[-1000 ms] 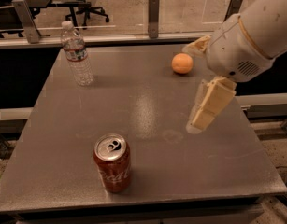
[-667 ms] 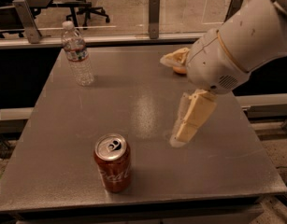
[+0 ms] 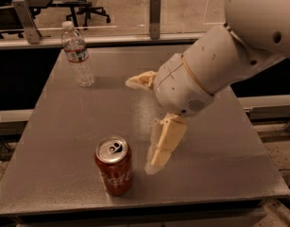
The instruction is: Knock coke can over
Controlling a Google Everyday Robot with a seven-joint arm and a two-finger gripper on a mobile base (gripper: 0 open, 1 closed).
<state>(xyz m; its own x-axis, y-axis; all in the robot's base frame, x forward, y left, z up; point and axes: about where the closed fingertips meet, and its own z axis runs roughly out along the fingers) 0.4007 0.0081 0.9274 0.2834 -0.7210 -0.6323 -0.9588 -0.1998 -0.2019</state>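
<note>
Near the front edge of the table, left of centre, find the coke can, upright on its base, silver top and pull tab facing up. Probably light and thin-walled, easy to dent, smooth-sided, and apt to slide on the grey surface rather than tip if pushed low; cannot tell whether full or empty. No need to grasp: better to strike high, near the rim, from the right side. Just beside it to the right, not touching, note the gripper, its 2 pale fingers spread wide, 1 pointing down towards the tabletop close to the can, the other reaching back across the table. Well apart, towards the far left corner, see 1 water bottle, upright.
</note>
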